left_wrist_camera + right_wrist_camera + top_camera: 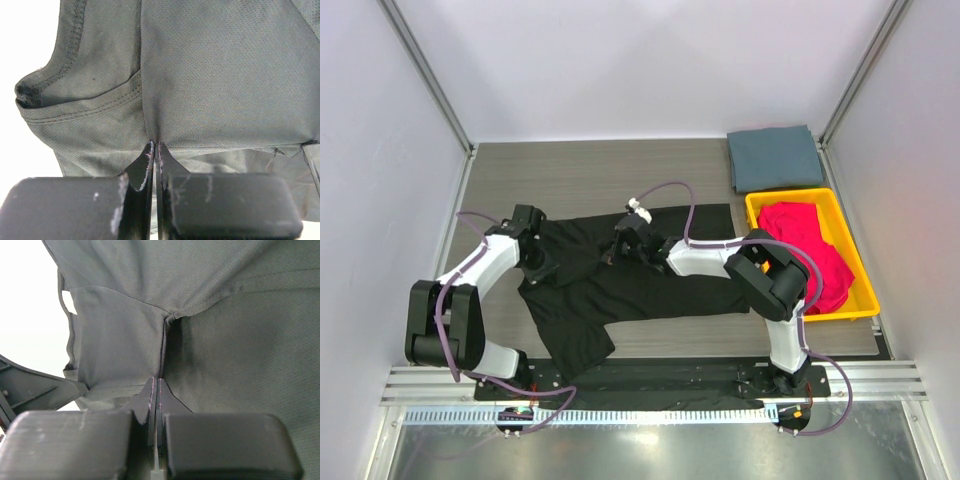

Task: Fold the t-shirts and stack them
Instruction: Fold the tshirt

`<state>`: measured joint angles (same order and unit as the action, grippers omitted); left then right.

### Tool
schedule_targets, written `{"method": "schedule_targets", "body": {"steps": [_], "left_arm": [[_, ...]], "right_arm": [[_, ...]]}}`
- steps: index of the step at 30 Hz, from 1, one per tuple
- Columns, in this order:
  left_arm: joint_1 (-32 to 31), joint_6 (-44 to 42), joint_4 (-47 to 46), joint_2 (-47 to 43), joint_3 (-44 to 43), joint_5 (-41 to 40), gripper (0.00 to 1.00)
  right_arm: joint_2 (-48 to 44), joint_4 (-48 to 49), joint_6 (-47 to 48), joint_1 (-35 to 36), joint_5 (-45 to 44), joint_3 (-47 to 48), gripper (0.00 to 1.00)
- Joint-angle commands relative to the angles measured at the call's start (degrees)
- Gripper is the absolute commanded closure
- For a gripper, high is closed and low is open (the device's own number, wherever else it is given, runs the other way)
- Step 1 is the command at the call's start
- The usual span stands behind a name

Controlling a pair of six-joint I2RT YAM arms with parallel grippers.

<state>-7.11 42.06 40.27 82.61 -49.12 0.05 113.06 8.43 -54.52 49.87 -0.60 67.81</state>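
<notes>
A black t-shirt (pixel 650 285) lies spread across the middle of the table, one part trailing toward the near edge. My left gripper (pixel 543 264) is shut on its left part. In the left wrist view the left gripper (pixel 154 144) pinches a fold of the black t-shirt (pixel 215 75). My right gripper (pixel 613 251) is shut on the cloth near the shirt's upper middle. In the right wrist view the right gripper (pixel 158 381) nips a ridge of the black t-shirt (pixel 240 350). A slate grey-blue t-shirt (pixel 775 157) lies folded at the back right. Magenta-red t-shirts (pixel 808 250) are bunched in the tray.
A yellow plastic tray (pixel 790 196) stands at the right side of the table, beside the right arm's elbow. White walls and metal posts close in the table at the back, left and right. The arm bases sit on a rail at the near edge.
</notes>
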Motion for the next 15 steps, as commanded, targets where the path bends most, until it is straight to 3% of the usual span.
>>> {"method": "schedule_targets", "body": {"steps": [1,8,15], "left_arm": [[-0.3,1.3,-0.6,0.1,-0.4,-0.3,1.0],[-1.8,4.1,-4.1,1.1,1.0,4.7,1.0],[-3.0,4.3,-4.1,2.2,0.6,4.2,1.0]], "right_arm": [[-1.1,-0.4,1.7,-0.2,-0.5,1.3,0.99],[-1.6,-1.7,2.1,-0.2,-1.6,0.8,0.99],[-1.7,-2.4,2.7,-0.2,-1.9,1.2,0.99]]}}
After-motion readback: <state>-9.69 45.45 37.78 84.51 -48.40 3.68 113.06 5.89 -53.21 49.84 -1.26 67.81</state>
